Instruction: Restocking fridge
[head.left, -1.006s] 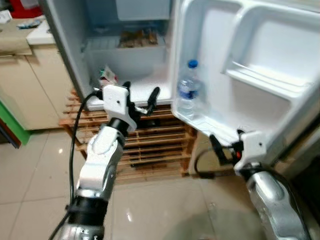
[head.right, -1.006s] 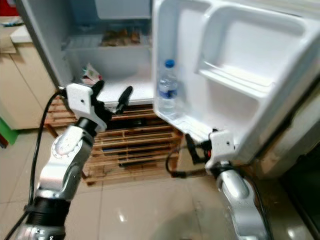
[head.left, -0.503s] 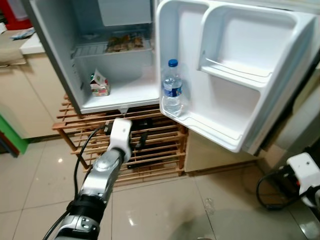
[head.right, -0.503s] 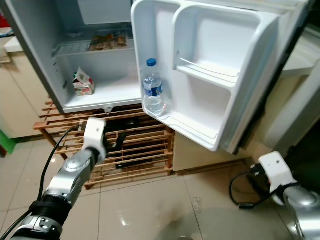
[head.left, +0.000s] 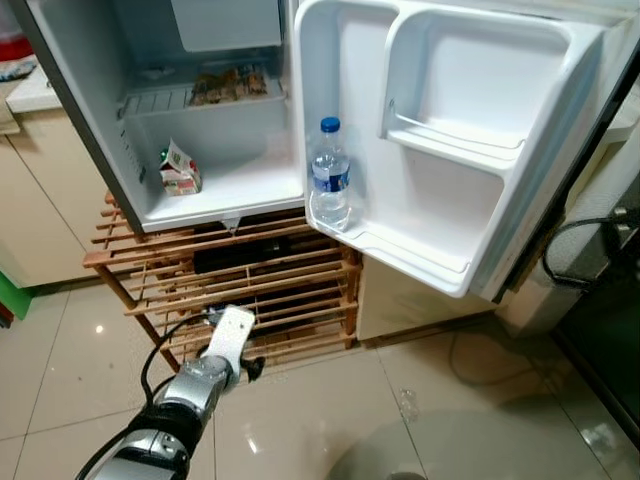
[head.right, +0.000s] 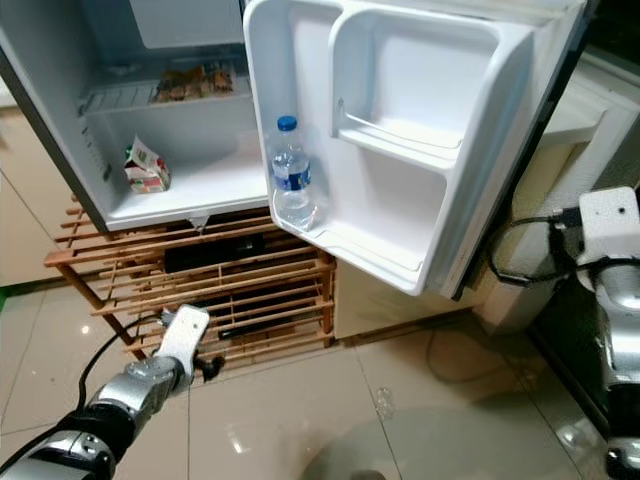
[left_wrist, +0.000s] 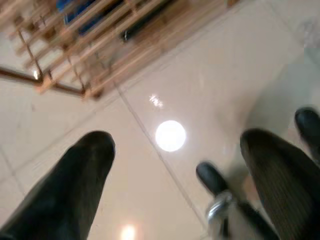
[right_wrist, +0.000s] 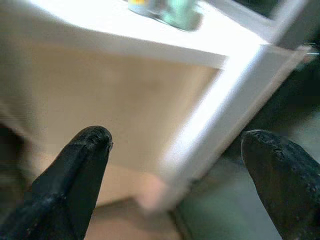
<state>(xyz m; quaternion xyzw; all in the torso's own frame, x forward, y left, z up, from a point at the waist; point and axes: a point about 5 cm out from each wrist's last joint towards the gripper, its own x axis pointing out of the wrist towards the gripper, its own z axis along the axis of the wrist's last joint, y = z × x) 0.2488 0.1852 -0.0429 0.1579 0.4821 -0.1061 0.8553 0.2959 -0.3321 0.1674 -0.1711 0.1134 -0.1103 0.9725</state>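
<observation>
Fridge (head.left: 200, 120) open; left gripper (left_wrist: 175, 165) lowered, right gripper (right_wrist: 175, 150) raised, both fingers wide.

left end effector (left_wrist: 175, 165) lowered, right end effector (right_wrist: 172, 150) withdrawn

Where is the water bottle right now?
The water bottle stands upright in the bottom shelf of the open fridge door, at its inner corner, right of the small carton inside the fridge.
</observation>
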